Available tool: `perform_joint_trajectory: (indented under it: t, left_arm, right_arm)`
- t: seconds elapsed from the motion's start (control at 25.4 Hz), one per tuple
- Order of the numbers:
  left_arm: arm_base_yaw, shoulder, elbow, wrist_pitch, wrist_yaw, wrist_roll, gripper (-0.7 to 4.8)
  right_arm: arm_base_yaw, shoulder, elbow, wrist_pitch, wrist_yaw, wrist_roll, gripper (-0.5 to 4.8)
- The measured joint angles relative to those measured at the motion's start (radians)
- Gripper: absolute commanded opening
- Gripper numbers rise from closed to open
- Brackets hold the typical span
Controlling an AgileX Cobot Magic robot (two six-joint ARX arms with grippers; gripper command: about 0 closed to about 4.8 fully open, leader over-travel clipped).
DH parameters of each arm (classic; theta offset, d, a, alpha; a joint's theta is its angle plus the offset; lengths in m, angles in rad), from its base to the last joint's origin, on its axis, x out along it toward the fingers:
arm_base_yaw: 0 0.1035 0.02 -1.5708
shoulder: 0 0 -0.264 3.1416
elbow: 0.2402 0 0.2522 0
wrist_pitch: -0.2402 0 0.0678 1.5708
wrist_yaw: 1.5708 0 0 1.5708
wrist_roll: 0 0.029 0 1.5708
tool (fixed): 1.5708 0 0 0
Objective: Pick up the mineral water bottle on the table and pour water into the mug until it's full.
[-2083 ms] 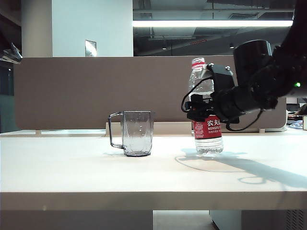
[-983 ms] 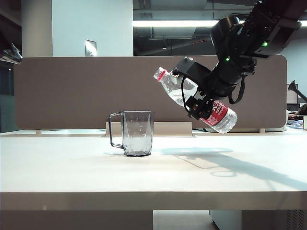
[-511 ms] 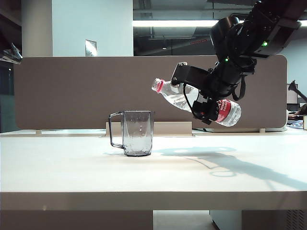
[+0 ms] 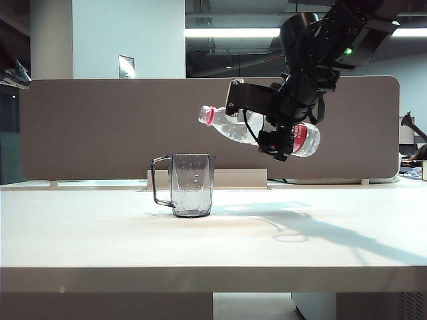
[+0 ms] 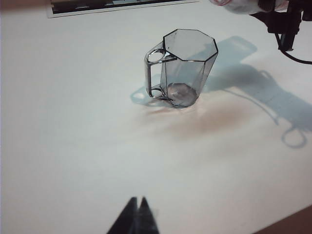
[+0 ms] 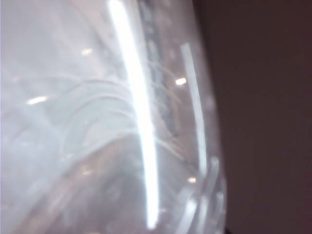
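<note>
The mineral water bottle hangs nearly level in the air, its red-ringed neck pointing left, above and to the right of the mug. My right gripper is shut on its labelled body. The clear bottle wall fills the right wrist view and hides the fingers. The smoky-grey mug stands upright on the table, handle to the left, and looks empty. My left gripper is shut, holding nothing, and hovers over the table well short of the mug.
A brown partition runs behind the table's far edge. The right arm's shadow lies on the tabletop right of the mug. Cables of the right arm show at the edge of the left wrist view.
The right arm has carried the bottle up and leftward toward the mug and tipped it from upright to nearly level. The mug and left gripper have not moved.
</note>
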Motion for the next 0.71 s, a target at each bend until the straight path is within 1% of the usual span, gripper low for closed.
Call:
perform_joint_trajectory:
  t: [0.16,0.31,0.71]
  left_arm:
    - [0.0,0.0,0.0,0.0,0.0,0.0,-0.01]
    - [0.0,0.0,0.0,0.0,0.0,0.0,-0.01]
    - [0.0,0.0,0.0,0.0,0.0,0.0,-0.01]
  right_arm:
    - [0.024,0.0,0.0,0.021,0.046,-0.058,3.05]
    - [0.027,0.0,0.001,0.029,0.068,-0.089,3.05]
    - [0.027,0.0,0.001,0.029,0.102,-0.092,3.05]
